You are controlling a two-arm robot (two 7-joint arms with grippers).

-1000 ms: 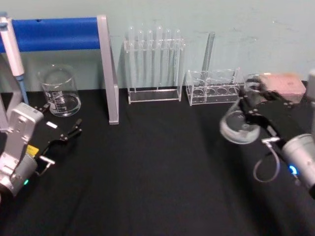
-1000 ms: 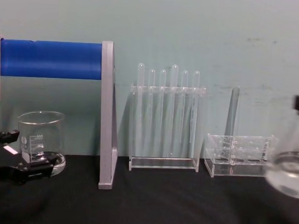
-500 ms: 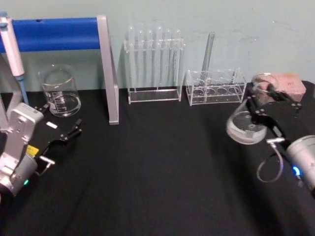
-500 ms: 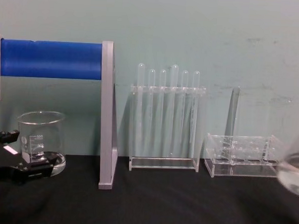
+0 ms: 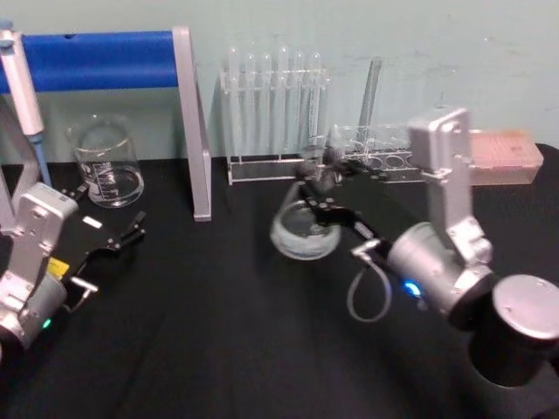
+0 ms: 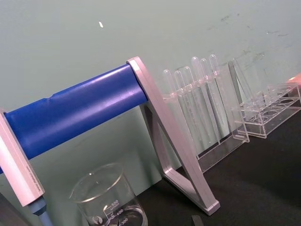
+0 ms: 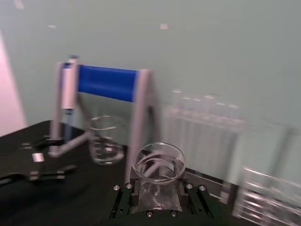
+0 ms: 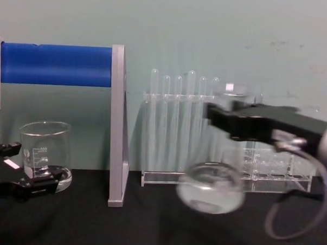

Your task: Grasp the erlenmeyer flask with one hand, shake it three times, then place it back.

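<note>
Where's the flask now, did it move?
Yes. Held in the right gripper, the flask swung left: from right of the low rack to before the tall rack.

Flask [image 5: 303, 229] in R pincer [image 5: 320, 177], before tube rack [image 5: 272, 113]; beaker [image 5: 106, 166] far L

The right hand [image 7: 158, 200] grips the neck of the erlenmeyer flask [image 7: 158, 165] between its black fingers, and the flared rim stands upright above them. Beyond the hand, on the black worktop [image 7: 80, 200], stand a glass beaker [image 7: 106, 143], a blue-barred stand [image 7: 108, 82] and a blurred test-tube rack [image 7: 202, 125].
</note>
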